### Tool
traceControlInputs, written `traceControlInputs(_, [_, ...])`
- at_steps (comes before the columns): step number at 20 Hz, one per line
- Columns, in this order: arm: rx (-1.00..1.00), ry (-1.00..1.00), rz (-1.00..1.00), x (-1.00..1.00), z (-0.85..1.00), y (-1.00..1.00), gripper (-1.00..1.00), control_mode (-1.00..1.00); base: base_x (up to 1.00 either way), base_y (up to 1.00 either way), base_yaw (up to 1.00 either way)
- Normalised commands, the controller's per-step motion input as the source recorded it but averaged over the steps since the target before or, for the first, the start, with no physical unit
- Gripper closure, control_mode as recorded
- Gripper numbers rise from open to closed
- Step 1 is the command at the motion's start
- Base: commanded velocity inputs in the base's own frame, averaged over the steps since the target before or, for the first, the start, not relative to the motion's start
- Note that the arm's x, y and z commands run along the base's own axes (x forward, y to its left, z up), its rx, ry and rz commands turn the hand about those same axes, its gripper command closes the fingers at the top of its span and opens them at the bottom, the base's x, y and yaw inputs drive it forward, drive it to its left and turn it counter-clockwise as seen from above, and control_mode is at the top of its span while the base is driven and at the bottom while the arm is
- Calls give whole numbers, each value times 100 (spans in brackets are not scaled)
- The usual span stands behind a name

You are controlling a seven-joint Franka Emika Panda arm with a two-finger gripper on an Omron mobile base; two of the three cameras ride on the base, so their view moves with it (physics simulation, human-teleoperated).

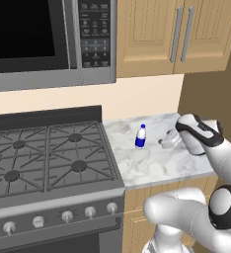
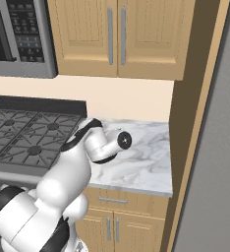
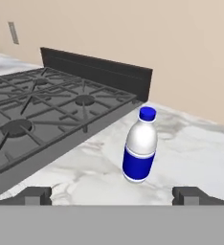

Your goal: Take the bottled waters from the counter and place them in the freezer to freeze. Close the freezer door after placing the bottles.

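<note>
One bottled water [image 3: 140, 147], whitish with a blue cap and a dark blue label, stands upright on the marbled counter [image 3: 200, 153] close to the stove's edge. The left base view shows the same bottle [image 1: 141, 137] on the counter's [image 1: 152, 163] left part. My gripper [image 3: 113, 195] is low over the counter, open, with the bottle a short way ahead of its fingertips [image 3: 35, 194] and nothing between them. In the left base view the gripper [image 1: 165, 142] is just right of the bottle. The freezer's tall grey front [image 2: 220, 147] fills the right edge of the right base view.
A black gas stove [image 1: 48, 158] borders the counter on the left, with a steel microwave [image 1: 48, 39] above it. Wooden wall cabinets [image 2: 117, 34] hang over the counter. A brown side panel [image 2: 190, 123] closes the counter's right end. My own arm [image 2: 82, 162] hides the counter's left part in the right base view.
</note>
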Motion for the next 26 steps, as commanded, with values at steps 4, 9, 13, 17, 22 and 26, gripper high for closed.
traceControlInputs(4, [0, -15, 6, 19, -23, 3, -100, -100, 0, 0, 0])
traceControlInputs(9, [-1, -12, 16, 4, -3, 7, -100, -100, 0, 0, 0])
traceControlInputs(13, [-1, 0, 12, 18, 0, 7, -100, -100, 0, 0, 0])
traceControlInputs(17, [0, 0, 9, 28, 0, 1, -100, -100, 0, 0, 0])
traceControlInputs(22, [0, 0, 6, 29, 0, 1, -100, -100, 0, 0, 0])
traceControlInputs(26, [0, 0, 6, 22, 0, 0, -100, -100, 0, 0, 0])
